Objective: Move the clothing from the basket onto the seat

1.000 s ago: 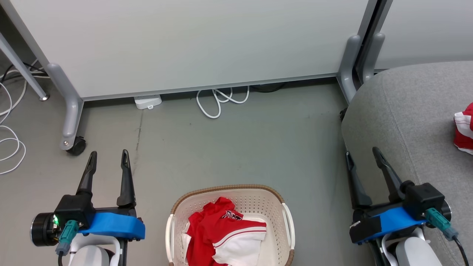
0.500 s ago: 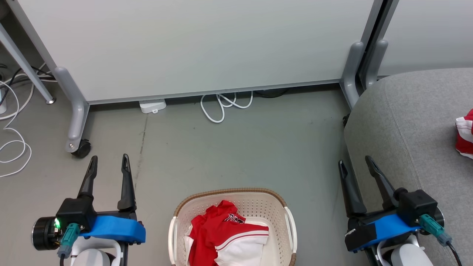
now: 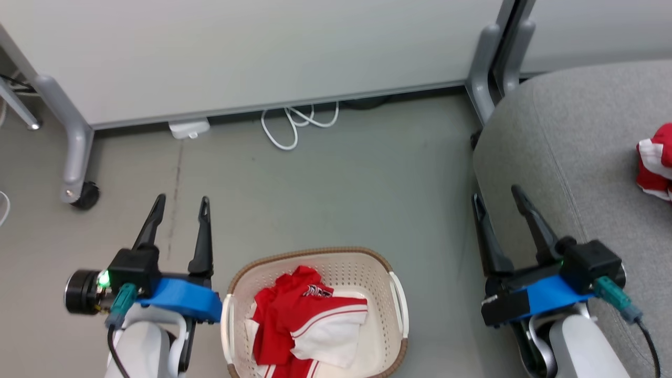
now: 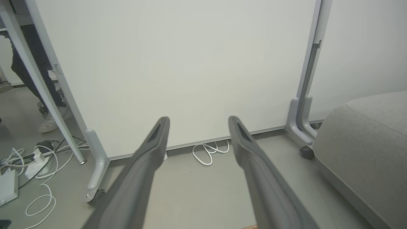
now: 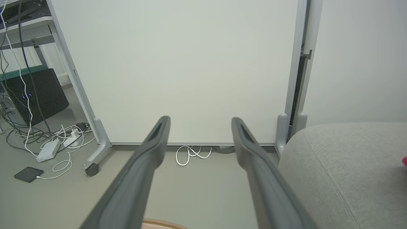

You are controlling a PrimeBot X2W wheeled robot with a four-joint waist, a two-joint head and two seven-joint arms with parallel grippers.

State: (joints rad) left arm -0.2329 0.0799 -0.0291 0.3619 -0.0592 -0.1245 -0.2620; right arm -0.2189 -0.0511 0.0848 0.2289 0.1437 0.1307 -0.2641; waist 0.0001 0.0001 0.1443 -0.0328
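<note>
Grippers wide open, empty: left gripper (image 3: pixel 181 199), right gripper (image 3: pixel 496 192) flank basket (image 3: pixel 315 253) bottom centre. Reckon clothing (image 3: pixel 294 320) is soft, light; pinch raised red fold.

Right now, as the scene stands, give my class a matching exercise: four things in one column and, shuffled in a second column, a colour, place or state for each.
Column A
1. basket
2. seat
3. caster wheel
4. left gripper

Column B
a. open, to the basket's left
b. grey, with a red garment lying on it
c. cream-white, holding red-and-white clothing
d. black, under the partition's leg

Pairs: 1-c, 2-b, 3-d, 4-a
</note>
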